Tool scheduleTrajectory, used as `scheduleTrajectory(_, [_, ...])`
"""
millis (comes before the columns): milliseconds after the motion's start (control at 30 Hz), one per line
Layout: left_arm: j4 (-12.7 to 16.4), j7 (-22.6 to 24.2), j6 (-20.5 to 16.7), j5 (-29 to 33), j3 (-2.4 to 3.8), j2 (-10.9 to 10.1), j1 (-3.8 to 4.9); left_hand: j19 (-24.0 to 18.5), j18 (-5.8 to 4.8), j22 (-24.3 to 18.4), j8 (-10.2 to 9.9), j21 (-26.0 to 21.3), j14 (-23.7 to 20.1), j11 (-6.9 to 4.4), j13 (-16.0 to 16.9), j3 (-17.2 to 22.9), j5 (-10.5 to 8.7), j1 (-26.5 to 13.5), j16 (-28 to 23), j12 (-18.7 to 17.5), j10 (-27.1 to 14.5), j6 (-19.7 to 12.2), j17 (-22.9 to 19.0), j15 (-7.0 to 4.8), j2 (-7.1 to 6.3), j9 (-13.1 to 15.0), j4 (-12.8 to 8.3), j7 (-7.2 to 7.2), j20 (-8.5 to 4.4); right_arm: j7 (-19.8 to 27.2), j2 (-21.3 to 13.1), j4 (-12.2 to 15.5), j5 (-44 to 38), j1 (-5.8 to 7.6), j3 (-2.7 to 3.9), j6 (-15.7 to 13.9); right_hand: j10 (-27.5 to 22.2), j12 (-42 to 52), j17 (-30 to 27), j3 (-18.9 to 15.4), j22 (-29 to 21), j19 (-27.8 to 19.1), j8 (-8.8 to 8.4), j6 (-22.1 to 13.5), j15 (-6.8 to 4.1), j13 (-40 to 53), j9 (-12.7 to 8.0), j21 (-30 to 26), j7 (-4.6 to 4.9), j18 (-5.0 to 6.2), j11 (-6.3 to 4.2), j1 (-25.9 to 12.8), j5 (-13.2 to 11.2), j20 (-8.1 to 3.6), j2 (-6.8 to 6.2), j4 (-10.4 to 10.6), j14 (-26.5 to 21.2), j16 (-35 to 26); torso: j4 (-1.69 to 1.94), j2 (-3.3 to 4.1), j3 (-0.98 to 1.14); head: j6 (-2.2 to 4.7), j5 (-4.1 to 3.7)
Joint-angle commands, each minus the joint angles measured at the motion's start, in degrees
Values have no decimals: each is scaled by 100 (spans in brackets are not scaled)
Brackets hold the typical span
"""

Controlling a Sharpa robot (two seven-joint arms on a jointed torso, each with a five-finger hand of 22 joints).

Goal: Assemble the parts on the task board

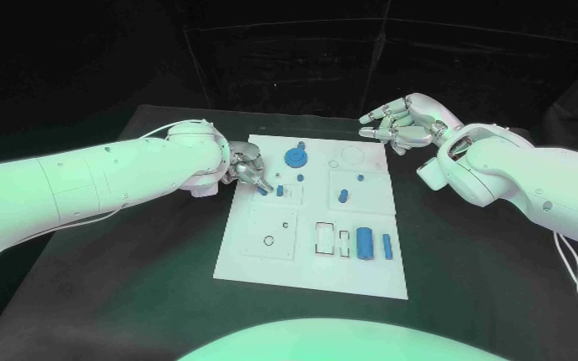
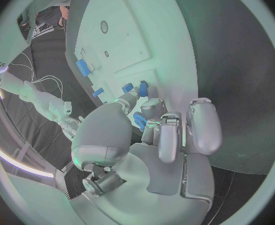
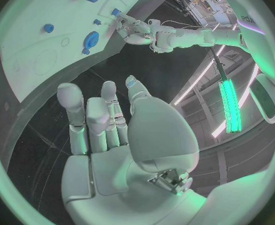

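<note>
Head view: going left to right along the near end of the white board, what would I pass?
Small ring → two black-edged slots → fat blue cylinder → thin blue bar.

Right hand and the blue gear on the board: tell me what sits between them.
In the head view, between the right hand and the blue gear lies bare white task board with only a faint round outline; no part.
</note>
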Motion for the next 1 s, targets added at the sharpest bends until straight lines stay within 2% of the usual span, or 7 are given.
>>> scheduleTrajectory(33, [15,-17,54,26,2,-8,7,82,-20,5,28,8,595,12,9,-20,31,-10,19,20,-1,9,1510,-29,13,7,-5,25,-53,50,4,3,19,10,3,-31,-42,-22,-10,-27,-8,-33,-14,-26,10,-10,-5,-39,-7,87,-16,-13,33,6,30,8,22,-37,1,0,-1,-12,7])
scheduleTrajectory(833, [57,-23,192,39,2,15,7,96,-28,53,80,41,595,-9,60,-95,32,-17,19,63,36,78,1510,-42,58,40,32,-3,-59,51,8,4,19,10,3,-21,-45,-21,-5,-34,-7,-30,-14,-28,11,-11,-4,-43,-6,86,-15,-18,40,8,40,18,24,-42,-2,-1,1,-22,7])
scheduleTrajectory(1000, [43,-23,191,40,2,23,7,100,-29,62,101,46,595,-25,68,-84,31,39,19,69,47,98,1510,-56,136,57,24,-22,-68,52,9,4,19,10,3,-22,-45,-21,-5,-34,-7,-30,-14,-28,11,-11,-4,-43,-6,86,-15,-18,40,8,40,18,24,-42,-2,1,1,-23,7])
